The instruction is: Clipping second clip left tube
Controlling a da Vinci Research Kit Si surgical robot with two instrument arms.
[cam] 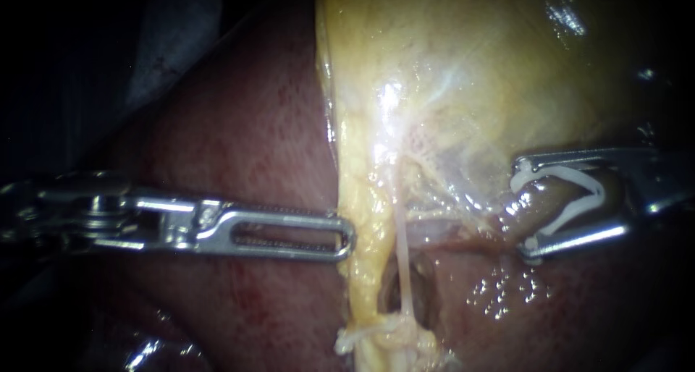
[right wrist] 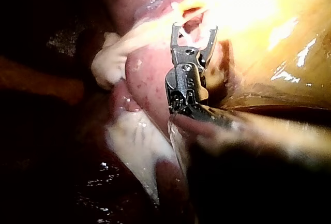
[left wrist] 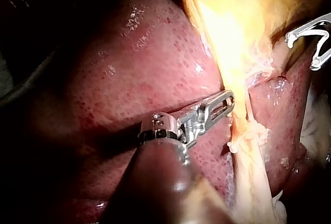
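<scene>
My right instrument (cam: pixel 521 209) comes in from the right, its two jaws spread wide, each bearing one leg of an open white clip (cam: pixel 579 198). A brownish tube (cam: pixel 539 198) lies in the gap between them. A thin pale tube (cam: pixel 403 263) runs down from the gallbladder (cam: pixel 507 68), left of that spot. My left instrument (cam: pixel 347 238) lies flat across the liver (cam: pixel 239 140), its slotted jaws together on the edge of a yellow tissue strip (cam: pixel 358 198). The left wrist view shows these jaws (left wrist: pixel 227 100) at the strip. In the right wrist view the clip-bearing jaws (right wrist: pixel 195 30) stand open.
A whitish knot of tissue (cam: pixel 380 336) sits at the foot of the yellow strip. A dark opening (cam: pixel 427 292) lies beside the thin tube. Wet liver surface (cam: pixel 507 292) spreads under the right instrument. Pale loose tissue (right wrist: pixel 139 141) lies beside the right shaft.
</scene>
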